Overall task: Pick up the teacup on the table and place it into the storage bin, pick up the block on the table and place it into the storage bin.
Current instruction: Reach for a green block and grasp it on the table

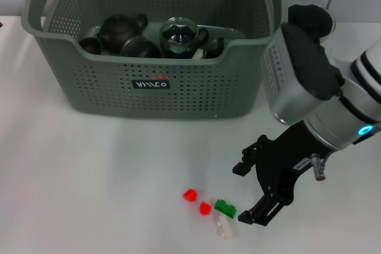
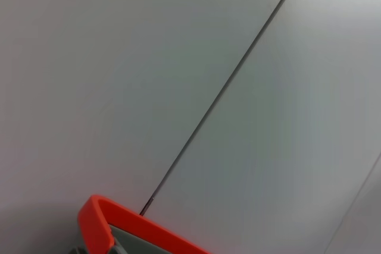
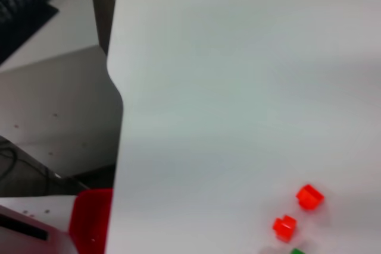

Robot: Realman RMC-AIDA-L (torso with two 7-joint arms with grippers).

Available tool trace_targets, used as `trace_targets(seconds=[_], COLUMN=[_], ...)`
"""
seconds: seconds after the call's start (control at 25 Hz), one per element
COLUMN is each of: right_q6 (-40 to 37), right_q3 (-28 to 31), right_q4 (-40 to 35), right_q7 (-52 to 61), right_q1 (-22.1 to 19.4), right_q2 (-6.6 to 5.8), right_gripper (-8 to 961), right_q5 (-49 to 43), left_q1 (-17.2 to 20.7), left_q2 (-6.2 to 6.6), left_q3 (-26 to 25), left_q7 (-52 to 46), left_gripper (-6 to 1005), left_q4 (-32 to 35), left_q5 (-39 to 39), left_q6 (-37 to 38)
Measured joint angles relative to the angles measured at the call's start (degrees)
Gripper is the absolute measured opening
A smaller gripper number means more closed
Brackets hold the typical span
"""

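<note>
The grey-green storage bin (image 1: 149,96) stands at the back of the white table. Inside it lie a dark teapot (image 1: 122,28), a dark teacup (image 1: 89,44) and a glass pitcher (image 1: 178,35). Near the table's front lie two red blocks (image 1: 190,194) (image 1: 205,208), a green block (image 1: 225,207) and a white block (image 1: 224,226). My right gripper (image 1: 244,193) hangs open just right of the green block, with nothing between its fingers. In the right wrist view the red blocks (image 3: 309,197) (image 3: 284,228) show, along with a sliver of the green block (image 3: 296,251). My left gripper is out of view.
The left wrist view holds only a wall and one orange clip (image 2: 98,224) of the bin's handle. The right wrist view shows the table's edge (image 3: 116,147), with floor and a red object (image 3: 89,224) beyond it.
</note>
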Motion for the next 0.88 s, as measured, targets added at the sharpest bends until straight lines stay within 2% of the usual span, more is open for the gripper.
trace_targets(seconds=[0.32,0.6,0.88], right_q6=[6.7,12.2,15.5], right_q3=[-3.5,-10.6,-12.9], right_q4=[2.1,4.9,5.1], right_q7=[0.3,0.5,1.9], right_q1=[-0.6,-0.7,-0.8], right_q2=[0.05,0.15,0.27], right_gripper=[939,939,940], right_q5=[-2.1,-2.4,-4.8], left_q1=[0.0,0.2,0.1], left_q2=[0.00,0.03,0.07], left_q3=[0.1,0.0,0.1], left_q7=[0.0,0.0,0.1], left_gripper=[921,921,921], left_q4=[0.0,0.6,0.7], left_q5=[0.0,0.1,0.6], left_q6=[-0.1,-0.2,-0.2])
